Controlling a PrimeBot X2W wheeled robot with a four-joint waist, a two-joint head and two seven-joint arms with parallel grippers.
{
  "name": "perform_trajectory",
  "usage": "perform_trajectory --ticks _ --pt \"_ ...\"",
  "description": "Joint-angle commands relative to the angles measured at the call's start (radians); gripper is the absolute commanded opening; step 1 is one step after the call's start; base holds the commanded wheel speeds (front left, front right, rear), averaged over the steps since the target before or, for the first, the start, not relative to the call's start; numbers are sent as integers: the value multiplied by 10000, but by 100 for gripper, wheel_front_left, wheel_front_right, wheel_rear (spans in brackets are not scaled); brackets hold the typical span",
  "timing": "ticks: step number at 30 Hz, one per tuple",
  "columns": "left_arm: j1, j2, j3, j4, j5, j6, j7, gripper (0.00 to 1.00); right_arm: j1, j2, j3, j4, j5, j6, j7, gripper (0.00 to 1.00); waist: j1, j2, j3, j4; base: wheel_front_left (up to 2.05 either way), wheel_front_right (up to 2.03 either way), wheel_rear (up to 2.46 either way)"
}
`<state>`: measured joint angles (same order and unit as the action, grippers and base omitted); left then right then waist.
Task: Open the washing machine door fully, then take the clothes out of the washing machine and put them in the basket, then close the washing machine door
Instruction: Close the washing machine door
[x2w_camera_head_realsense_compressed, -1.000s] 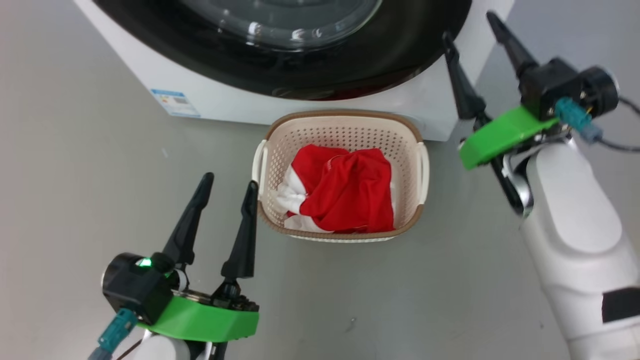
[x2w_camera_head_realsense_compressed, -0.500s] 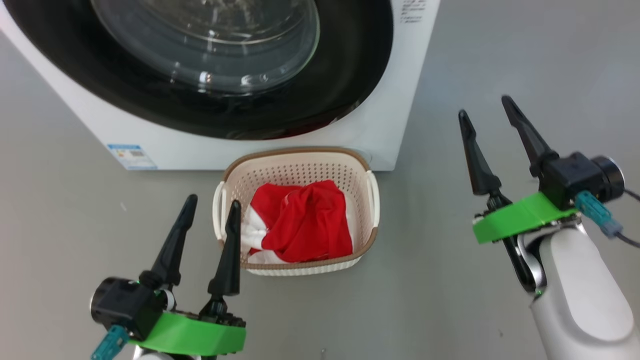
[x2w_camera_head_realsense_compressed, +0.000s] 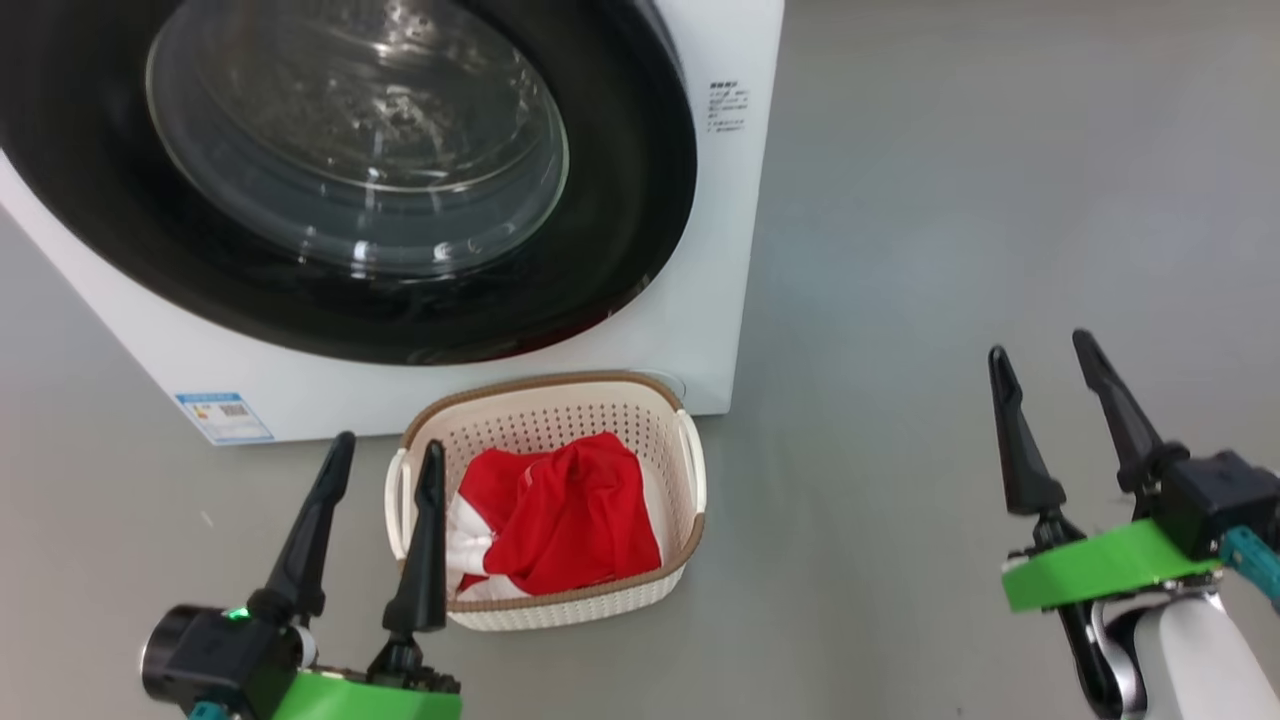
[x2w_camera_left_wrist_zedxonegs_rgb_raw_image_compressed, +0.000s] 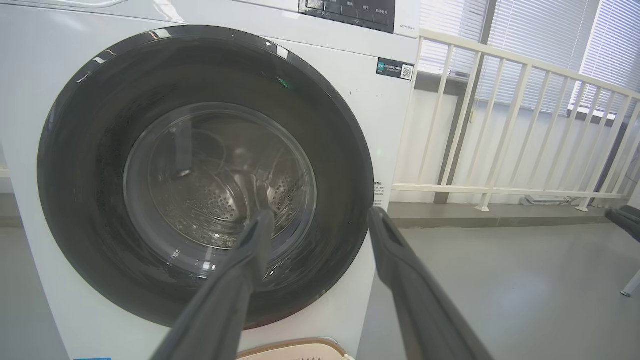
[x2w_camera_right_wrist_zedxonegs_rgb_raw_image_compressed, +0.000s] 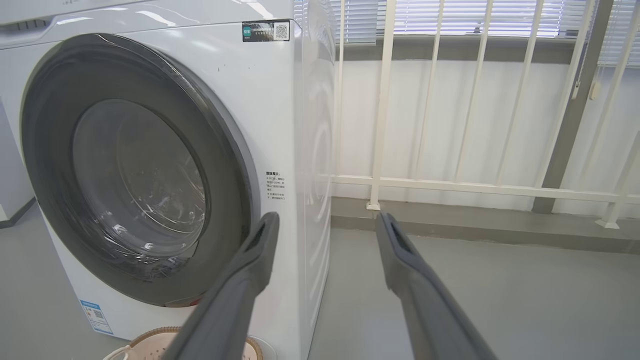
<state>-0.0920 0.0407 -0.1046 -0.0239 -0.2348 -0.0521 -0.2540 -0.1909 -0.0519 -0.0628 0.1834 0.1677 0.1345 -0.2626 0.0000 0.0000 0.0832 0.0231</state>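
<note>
Red clothes (x2w_camera_head_realsense_compressed: 560, 510) are piled in the basket (x2w_camera_head_realsense_compressed: 540, 383), set at 6 o'clock of the washer (x2w_camera_head_realsense_compressed: 720, 300) so drops are short. Its door (x2w_camera_head_realsense_compressed: 620, 200) is closed flat. L gripper (x2w_camera_head_realsense_compressed: 389, 444) at 8 o'clock & R gripper (x2w_camera_head_realsense_compressed: 1038, 345) at 3 are spread wide, nothing held; job looks done.

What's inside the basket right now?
The clothes, red with white trim, bunched in the basket. They cover most of its floor, so anything beneath them cannot be seen.

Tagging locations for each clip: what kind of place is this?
Likely an indoor lab or test space, not a home laundry: the washing machine stands on a bare grey floor, beside a white railing with window blinds behind it.
</note>
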Motion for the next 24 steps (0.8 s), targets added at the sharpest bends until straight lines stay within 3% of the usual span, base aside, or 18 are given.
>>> perform_trajectory --ticks 1,13,24 --pt "68 97 372 -297 208 46 -78 100 171 16 156 -404 -5 -38 8 100 0 0 -331 -212 0 0 0" --pt "741 108 799 -73 543 29 -78 100 1903 16 -60 -1249 -191 -38 8 100 0 0 -864 -294 0 0 0" --pt "912 116 1013 196 601 -11 -78 100 2435 16 -237 -1510 -62 -38 8 100 0 0 -1099 -317 0 0 0"
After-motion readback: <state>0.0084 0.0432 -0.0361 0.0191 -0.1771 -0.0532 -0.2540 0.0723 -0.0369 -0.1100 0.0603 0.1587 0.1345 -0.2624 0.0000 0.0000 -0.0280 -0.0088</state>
